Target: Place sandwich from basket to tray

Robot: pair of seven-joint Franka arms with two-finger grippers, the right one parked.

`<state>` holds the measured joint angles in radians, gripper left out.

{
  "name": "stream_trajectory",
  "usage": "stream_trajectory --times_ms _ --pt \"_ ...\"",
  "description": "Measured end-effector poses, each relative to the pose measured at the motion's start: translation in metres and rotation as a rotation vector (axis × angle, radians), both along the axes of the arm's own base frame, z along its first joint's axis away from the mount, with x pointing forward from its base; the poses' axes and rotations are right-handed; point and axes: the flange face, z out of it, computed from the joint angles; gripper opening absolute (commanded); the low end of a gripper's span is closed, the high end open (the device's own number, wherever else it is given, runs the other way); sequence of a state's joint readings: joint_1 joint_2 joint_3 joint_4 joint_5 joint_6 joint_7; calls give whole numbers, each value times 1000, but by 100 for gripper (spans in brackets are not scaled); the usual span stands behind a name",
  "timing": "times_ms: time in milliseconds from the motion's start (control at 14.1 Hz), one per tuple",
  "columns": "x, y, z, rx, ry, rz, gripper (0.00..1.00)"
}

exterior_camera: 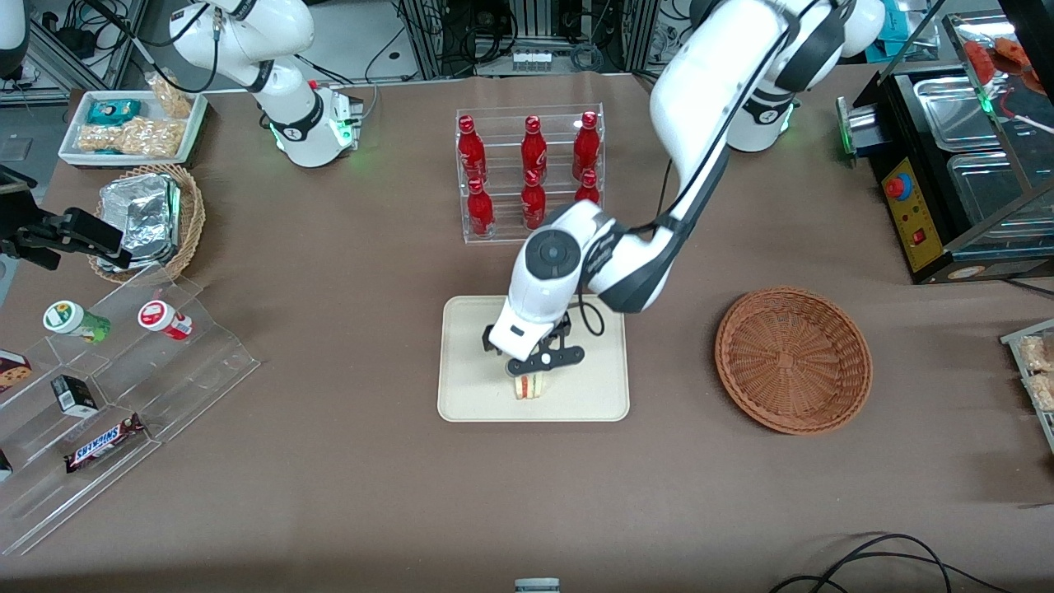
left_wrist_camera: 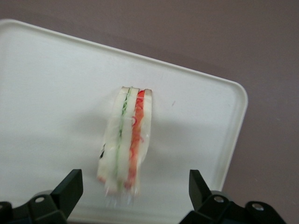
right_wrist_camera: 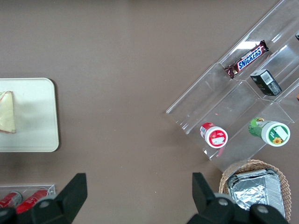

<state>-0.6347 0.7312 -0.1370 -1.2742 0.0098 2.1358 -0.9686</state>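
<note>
- Here, from the front: the working arm's black two-finger gripper (exterior_camera: 537,368) hangs over the flat cream-beige rectangular tray (exterior_camera: 473,395). The small triangular sandwich of pale bread with red and green filling (exterior_camera: 532,385) stands on that tray, just under the gripper. The round reddish-brown wicker basket (exterior_camera: 792,359) sits well apart from the tray, toward the working arm's end, with nothing in it.
- Wrist camera: the gripper (left_wrist_camera: 135,189) is spread wide, its fingers (left_wrist_camera: 70,186) clear of the sandwich (left_wrist_camera: 126,147) on either side. The wedge stands on edge on the tray (left_wrist_camera: 46,93).
- Parked arm's camera: the sandwich (right_wrist_camera: 6,112) lies within the tray's rim (right_wrist_camera: 53,116).
- Risk, as I judge it: balanced on edge, the wedge could topple if a finger brushes it as the arm lifts away.
</note>
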Motion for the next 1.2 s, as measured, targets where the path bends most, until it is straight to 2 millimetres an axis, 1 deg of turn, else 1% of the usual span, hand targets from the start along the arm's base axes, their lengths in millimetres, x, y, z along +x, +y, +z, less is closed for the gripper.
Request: stream_trajectory --times_ms 141,212,283,354,424,566,636,707,778,848,990,1131,1202 --pt "-5 23 71 28 0 10 100" --pt "-9 38 98 56 15 12 100" --pt "-13 56 114 95 43 12 100" --pt "-13 76 121 137 79 19 100" --pt "-9 98 121 170 115 32 100" --pt "9 143 108 206 164 67 100" --pt "17 169 100 214 184 56 100" --pt "21 195 95 220 203 22 100" --pt "22 221 94 223 218 -11 100" --pt "21 249 97 222 229 -39 100" --pt "14 308 111 213 239 -94 100" --pt "1 362 134 203 261 -145 100" --pt "-6 386 148 196 270 -168 100"
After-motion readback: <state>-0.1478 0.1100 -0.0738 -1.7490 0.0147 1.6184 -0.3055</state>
